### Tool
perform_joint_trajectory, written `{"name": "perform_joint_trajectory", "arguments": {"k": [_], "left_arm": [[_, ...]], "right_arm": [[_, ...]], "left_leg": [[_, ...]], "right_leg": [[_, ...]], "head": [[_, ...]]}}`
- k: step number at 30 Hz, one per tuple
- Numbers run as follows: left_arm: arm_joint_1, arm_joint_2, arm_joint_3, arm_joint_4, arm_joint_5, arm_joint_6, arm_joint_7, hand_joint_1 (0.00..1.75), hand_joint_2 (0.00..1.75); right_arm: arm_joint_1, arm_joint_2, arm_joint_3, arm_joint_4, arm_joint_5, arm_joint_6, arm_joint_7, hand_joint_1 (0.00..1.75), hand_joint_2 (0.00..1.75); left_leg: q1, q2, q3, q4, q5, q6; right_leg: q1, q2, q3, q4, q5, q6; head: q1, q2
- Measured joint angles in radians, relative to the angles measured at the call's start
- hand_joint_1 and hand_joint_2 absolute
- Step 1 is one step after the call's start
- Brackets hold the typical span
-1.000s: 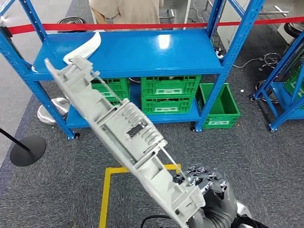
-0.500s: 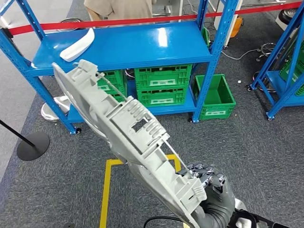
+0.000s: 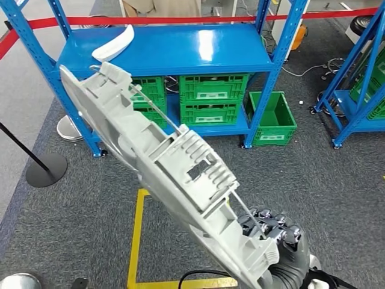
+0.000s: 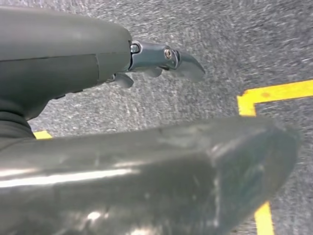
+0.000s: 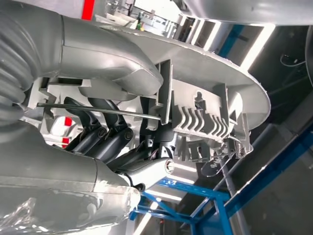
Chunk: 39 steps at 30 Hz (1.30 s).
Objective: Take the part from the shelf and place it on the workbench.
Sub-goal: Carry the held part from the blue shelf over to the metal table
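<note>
A long grey plastic part, ribbed and slotted with a thin metal rod along it, slants from lower right up towards the blue shelf. My right hand grips its near end at the bottom of the head view. In the right wrist view the dark fingers curl around the part behind its ribs. My left hand hangs over the grey carpet with its fingers bent and nothing in it. A second, curved white part lies on the shelf's top board at the left.
Green crates fill the shelf's lower level and one green crate stands on the floor beside it. Yellow floor tape marks a box under the part. A stanchion base is at left, another blue rack at right. A person stands behind red tape.
The whole picture has shifted, so the camera moved. My right hand still grips the part, which now sits a little further right and lower in the view.
</note>
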State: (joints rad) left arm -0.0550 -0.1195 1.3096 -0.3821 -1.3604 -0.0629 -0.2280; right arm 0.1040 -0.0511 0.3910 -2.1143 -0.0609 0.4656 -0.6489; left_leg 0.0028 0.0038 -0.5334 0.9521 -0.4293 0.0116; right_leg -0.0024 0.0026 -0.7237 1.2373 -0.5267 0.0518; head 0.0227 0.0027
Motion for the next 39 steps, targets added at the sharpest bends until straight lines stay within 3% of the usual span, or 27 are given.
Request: {"name": "perform_joint_trajectory", "arguments": {"k": [1,2,3,4,6,8,10,11,13,15,16,17,18,20,22,23,25,26,27,30,31,32,33,35,37,38,39], "left_arm": [[0.000,0.001,0.000,0.000,-0.001,0.000,-0.002,0.00,0.00],[0.000,0.002,0.000,0.001,-0.002,0.000,-0.003,0.00,0.00],[0.000,0.003,0.000,0.001,-0.002,0.000,-0.004,0.00,0.00],[-0.001,0.004,0.000,0.002,-0.002,0.000,-0.004,0.00,0.00],[-0.001,0.007,0.000,0.002,-0.002,0.001,-0.006,0.00,0.00],[-0.002,0.010,0.001,0.003,-0.002,0.001,-0.009,0.00,0.00],[-0.001,0.016,0.001,0.004,-0.002,0.007,-0.028,0.00,0.00],[-0.001,0.020,0.001,0.005,-0.002,0.011,-0.044,0.00,0.00],[-0.004,0.029,0.002,0.006,-0.002,0.017,-0.073,0.00,0.00],[-0.011,0.039,0.002,0.007,-0.001,0.016,-0.083,0.00,0.00],[-0.014,0.044,0.002,0.008,-0.001,0.015,-0.085,0.00,0.00],[-0.016,0.048,0.002,0.008,-0.001,0.014,-0.087,0.00,0.00],[-0.017,0.052,0.002,0.008,0.000,0.013,-0.088,0.00,0.00],[-0.020,0.056,0.002,0.009,0.000,0.012,-0.089,0.00,0.00],[-0.027,0.058,0.001,0.009,-0.001,0.012,-0.086,0.00,0.00],[-0.030,0.059,0.001,0.010,-0.001,0.010,-0.077,0.00,0.00],[-0.028,0.055,0.001,0.014,-0.004,0.008,-0.050,0.00,0.00],[-0.024,0.052,0.001,0.016,-0.005,0.007,-0.037,0.00,0.00],[-0.020,0.049,0.002,0.018,-0.006,0.008,-0.030,0.00,0.00],[-0.015,0.043,0.002,0.022,-0.010,0.009,-0.025,0.00,0.00],[-0.014,0.041,0.002,0.023,-0.011,0.009,-0.025,0.00,0.00],[-0.013,0.040,0.002,0.024,-0.011,0.009,-0.025,0.00,0.00],[-0.013,0.039,0.002,0.025,-0.012,0.009,-0.025,0.00,0.00],[-0.013,0.037,0.002,0.026,-0.012,0.009,-0.025,0.00,0.00],[-0.012,0.037,0.002,0.027,-0.013,0.009,-0.025,0.00,0.00],[-0.012,0.037,0.002,0.027,-0.013,0.009,-0.025,0.00,0.00],[-0.011,0.038,0.002,0.027,-0.013,0.009,-0.025,0.00,0.00]], "right_arm": [[0.000,0.000,-0.002,0.000,0.004,0.001,-0.001,1.75,1.75],[0.000,0.000,-0.003,0.000,0.006,0.001,-0.001,1.75,1.75],[0.000,0.000,-0.004,0.000,0.008,0.001,-0.002,1.75,1.75],[0.000,0.000,-0.004,0.000,0.010,0.000,-0.003,1.75,1.75],[-0.001,0.000,-0.004,-0.001,0.017,-0.001,-0.007,1.75,1.75],[-0.001,0.000,-0.004,-0.003,0.023,-0.004,-0.013,1.75,1.75],[-0.002,0.001,-0.005,-0.009,0.031,-0.009,-0.023,1.75,1.75],[-0.004,0.001,-0.006,-0.015,0.036,-0.011,-0.028,1.75,1.75],[-0.010,0.004,-0.006,-0.032,0.043,-0.014,-0.037,1.75,1.75],[-0.013,0.007,-0.007,-0.044,0.046,-0.018,-0.040,1.75,1.75],[-0.014,0.008,-0.008,-0.048,0.047,-0.020,-0.042,1.75,1.75],[-0.015,0.008,-0.008,-0.051,0.049,-0.021,-0.043,1.75,1.75],[-0.016,0.009,-0.009,-0.053,0.051,-0.022,-0.043,1.75,1.75],[-0.018,0.009,-0.009,-0.058,0.055,-0.022,-0.044,1.75,1.75],[-0.020,0.009,-0.011,-0.064,0.056,-0.024,-0.042,1.75,1.75],[-0.021,0.009,-0.012,-0.066,0.054,-0.025,-0.038,1.75,1.75],[-0.019,0.009,-0.013,-0.065,0.050,-0.025,-0.032,1.75,1.75],[-0.015,0.009,-0.014,-0.062,0.049,-0.025,-0.032,1.75,1.75],[-0.012,0.009,-0.015,-0.059,0.050,-0.024,-0.034,1.75,1.75],[-0.009,0.009,-0.018,-0.049,0.052,-0.023,-0.038,1.75,1.75],[-0.008,0.009,-0.018,-0.046,0.052,-0.023,-0.038,1.75,1.75],[-0.008,0.009,-0.018,-0.042,0.052,-0.023,-0.038,1.75,1.75],[-0.008,0.009,-0.018,-0.039,0.052,-0.023,-0.038,1.75,1.75],[-0.008,0.009,-0.018,-0.035,0.052,-0.024,-0.038,1.75,1.75],[-0.009,0.009,-0.018,-0.034,0.052,-0.024,-0.038,1.75,1.75],[-0.010,0.009,-0.018,-0.033,0.052,-0.024,-0.038,1.75,1.75],[-0.010,0.009,-0.018,-0.033,0.052,-0.025,-0.038,1.75,1.75]], "left_leg": [[0.000,0.000,-0.017,0.001,0.013,-0.001],[-0.001,0.000,-0.033,0.003,0.025,-0.003],[0.000,0.000,-0.049,0.005,0.036,-0.005],[0.000,0.000,-0.063,0.009,0.046,-0.009],[-0.002,-0.001,-0.083,0.015,0.065,-0.018],[-0.002,-0.002,-0.089,0.015,0.082,-0.030],[0.000,-0.003,-0.095,0.013,0.093,-0.042],[0.002,-0.003,-0.104,0.021,0.076,-0.048],[0.004,-0.003,-0.134,0.093,-0.015,-0.058],[0.004,-0.003,-0.167,0.227,-0.113,-0.064],[0.004,-0.003,-0.173,0.282,-0.129,-0.066],[0.004,-0.003,-0.166,0.312,-0.122,-0.066],[0.004,-0.003,-0.143,0.305,-0.098,-0.066],[0.004,-0.003,-0.047,0.198,-0.054,-0.061],[0.002,-0.004,0.056,0.053,-0.064,-0.052],[0.000,-0.005,0.082,0.009,-0.075,-0.046],[-0.003,-0.004,0.079,-0.011,-0.072,-0.032],[-0.003,-0.003,0.071,-0.011,-0.063,-0.024],[-0.002,-0.001,0.062,-0.011,-0.051,-0.017],[-0.001,0.001,0.021,-0.011,-0.013,-0.006],[-0.001,0.001,0.004,-0.010,0.000,-0.006],[-0.001,0.001,-0.012,-0.009,0.012,-0.008],[-0.001,0.001,-0.029,-0.008,0.025,-0.010],[0.000,0.001,-0.059,-0.003,0.047,-0.016],[-0.001,0.000,-0.078,0.003,0.065,-0.026],[-0.002,-0.001,-0.082,0.005,0.073,-0.031],[-0.002,-0.001,-0.085,0.005,0.082,-0.037]], "right_leg": [[0.000,0.000,0.000,0.050,-0.011,0.001],[0.000,0.000,0.017,0.062,0.004,0.001],[0.000,0.000,0.054,0.036,0.032,-0.001],[0.000,0.000,0.107,-0.023,0.052,-0.002],[0.001,0.001,0.218,-0.171,0.040,-0.006],[0.005,0.004,0.257,-0.246,0.011,-0.014],[0.006,0.004,0.238,-0.248,0.025,-0.029],[0.005,0.004,0.227,-0.247,0.037,-0.039],[0.002,0.002,0.198,-0.247,0.065,-0.052],[0.003,0.002,0.166,-0.246,0.091,-0.055],[0.003,0.002,0.150,-0.245,0.104,-0.055],[0.003,0.002,0.134,-0.245,0.117,-0.054],[0.003,0.002,0.119,-0.244,0.129,-0.053],[0.004,0.003,0.092,-0.242,0.153,-0.048],[0.007,0.002,0.074,-0.238,0.173,-0.039],[0.008,0.001,0.069,-0.238,0.183,-0.034],[0.006,-0.001,0.063,-0.244,0.204,-0.023],[0.004,-0.001,0.058,-0.242,0.198,-0.017],[0.003,0.000,0.049,-0.223,0.171,-0.011],[0.000,0.000,0.007,-0.052,0.016,0.004],[0.000,0.000,-0.001,0.010,-0.012,0.006],[0.000,0.000,0.003,0.048,-0.013,0.007],[0.000,0.000,0.024,0.054,0.006,0.008],[-0.001,0.000,0.118,-0.044,0.051,0.006],[0.000,0.002,0.225,-0.192,0.036,0.001],[0.002,0.003,0.251,-0.238,0.019,-0.003],[0.004,0.005,0.258,-0.256,0.012,-0.010]], "head": [[0.000,0.000],[0.000,0.000],[0.000,0.000],[0.000,0.000],[-0.001,0.000],[0.000,0.000],[0.003,0.000],[0.002,0.000],[-0.001,0.000],[-0.002,0.000],[-0.003,0.000],[-0.002,0.000],[-0.003,0.000],[-0.003,0.000],[-0.002,0.000],[-0.002,0.000],[-0.001,0.000],[0.000,0.000],[0.001,0.000],[0.007,0.000],[0.008,0.000],[0.009,0.000],[0.009,0.000],[0.009,0.000],[0.008,0.000],[0.008,0.000],[0.008,0.000]]}}
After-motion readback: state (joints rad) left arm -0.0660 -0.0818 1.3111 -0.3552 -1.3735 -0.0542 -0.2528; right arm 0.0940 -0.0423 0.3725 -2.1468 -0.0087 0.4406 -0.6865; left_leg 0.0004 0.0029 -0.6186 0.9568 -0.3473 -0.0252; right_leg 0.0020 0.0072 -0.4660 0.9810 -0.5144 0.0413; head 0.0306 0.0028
